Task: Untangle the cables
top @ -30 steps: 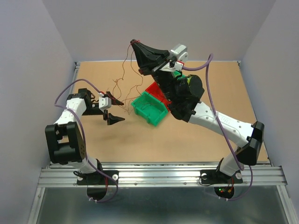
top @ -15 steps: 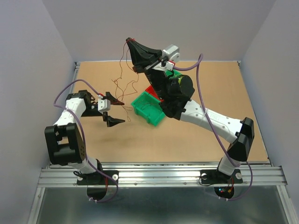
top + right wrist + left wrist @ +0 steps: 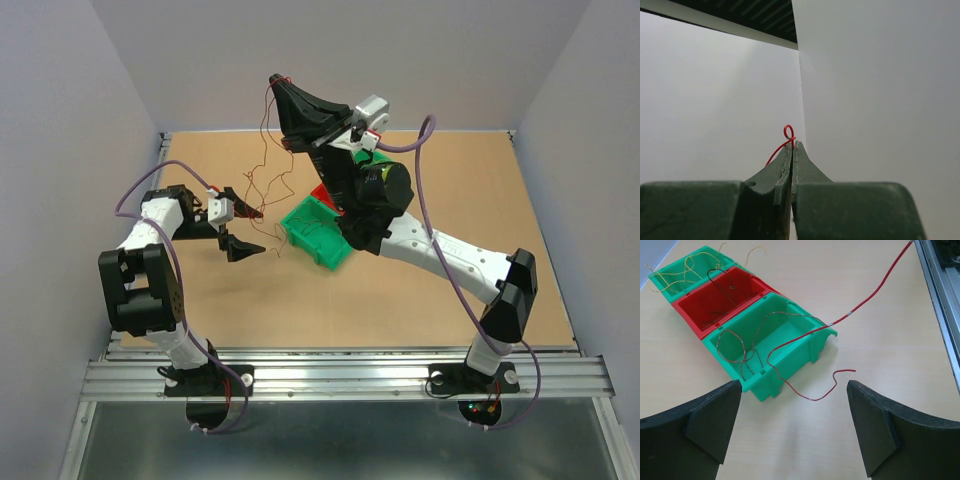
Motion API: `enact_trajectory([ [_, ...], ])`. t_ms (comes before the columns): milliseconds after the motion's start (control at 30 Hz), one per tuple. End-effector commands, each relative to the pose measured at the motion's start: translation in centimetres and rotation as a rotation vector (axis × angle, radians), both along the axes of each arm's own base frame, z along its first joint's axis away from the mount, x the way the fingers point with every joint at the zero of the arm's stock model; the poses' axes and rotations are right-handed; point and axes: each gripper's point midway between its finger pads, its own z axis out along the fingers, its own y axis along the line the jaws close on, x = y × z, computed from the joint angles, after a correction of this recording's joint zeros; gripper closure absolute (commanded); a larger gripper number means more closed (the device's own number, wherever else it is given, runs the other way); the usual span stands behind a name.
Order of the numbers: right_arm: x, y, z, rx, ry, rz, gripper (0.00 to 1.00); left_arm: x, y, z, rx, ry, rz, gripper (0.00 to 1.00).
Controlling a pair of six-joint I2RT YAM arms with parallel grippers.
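Observation:
My right gripper [image 3: 276, 84] is raised high over the far side of the table and shut on a thin red cable [image 3: 788, 133], whose small loop sticks out above the closed tips [image 3: 792, 148]. From it, red and brown cables [image 3: 262, 160] hang down in curls towards the bins. In the left wrist view the red cable [image 3: 867, 302] runs down from the upper right, crosses the near green bin [image 3: 805, 352] and ends in the air above the table. A brown tangle [image 3: 740, 351] lies in that bin. My left gripper [image 3: 254, 232] [image 3: 795, 420] is open and empty, low over the table, near the red cable's free end.
Three joined bins stand mid-table: the near green bin [image 3: 318, 238], a red bin [image 3: 722, 310] holding a dark cable, and a far green bin [image 3: 670, 282] holding yellow cables. A metal rail [image 3: 940, 295] runs along the table edge. Grey walls enclose the table.
My right arm has swung a little to the left, keeping the red cable raised. My left gripper has shifted slightly towards the hanging cables and stays open.

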Motion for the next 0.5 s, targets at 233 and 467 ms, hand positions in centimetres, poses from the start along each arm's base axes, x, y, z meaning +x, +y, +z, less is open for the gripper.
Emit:
enact_trajectory([
  [233, -1.3, -0.9, 3.3, 0.141, -0.051, 0.056, 0.99, 0.4, -1.7, 3.9, -0.181, -0.007, -0.007, 0.01],
  [467, -1.1, -0.2, 3.4, 0.173, -0.054, 0.092, 0.99, 0.2, -2.8, 3.9, -0.179, 0.014, -0.046, 0.01],
])
